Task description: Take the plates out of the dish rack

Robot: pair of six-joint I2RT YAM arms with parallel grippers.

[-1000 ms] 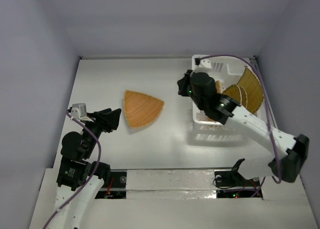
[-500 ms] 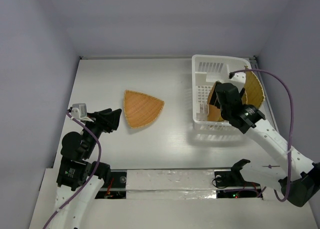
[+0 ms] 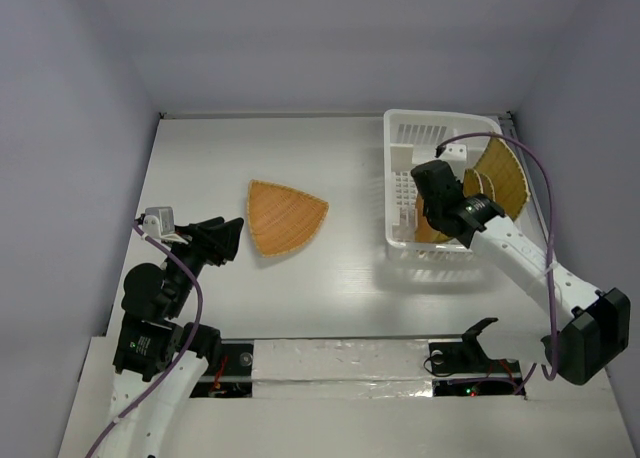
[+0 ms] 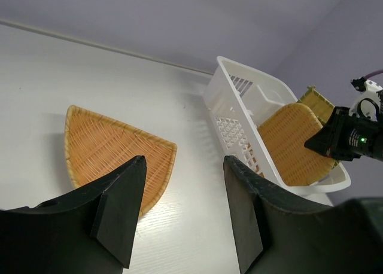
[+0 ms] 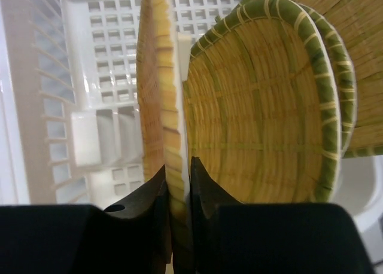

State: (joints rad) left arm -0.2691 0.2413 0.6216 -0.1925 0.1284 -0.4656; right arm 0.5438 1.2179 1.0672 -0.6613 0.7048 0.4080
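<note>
A tan-orange rounded-triangle wicker plate (image 3: 283, 216) lies flat on the table, also in the left wrist view (image 4: 114, 153). The white dish rack (image 3: 408, 138) at the right holds several wicker plates (image 3: 500, 173) on edge. My right gripper (image 5: 178, 181) is inside the rack, shut on the rim of an upright plate (image 5: 157, 88), next to a green-rimmed round plate (image 5: 263, 106). From above this gripper (image 3: 432, 193) is over the rack's left half. My left gripper (image 4: 182, 166) is open and empty, low at the near left (image 3: 225, 236), left of the flat plate.
The dish rack (image 4: 236, 115) sits against the right wall and near the back wall. Grey walls close the table on the left, back and right. The right arm's purple cable (image 3: 530, 188) loops over the rack.
My right gripper has swung from the rack's left edge down into the rack and closed on the edge of an upright plate. The left arm has not moved.
</note>
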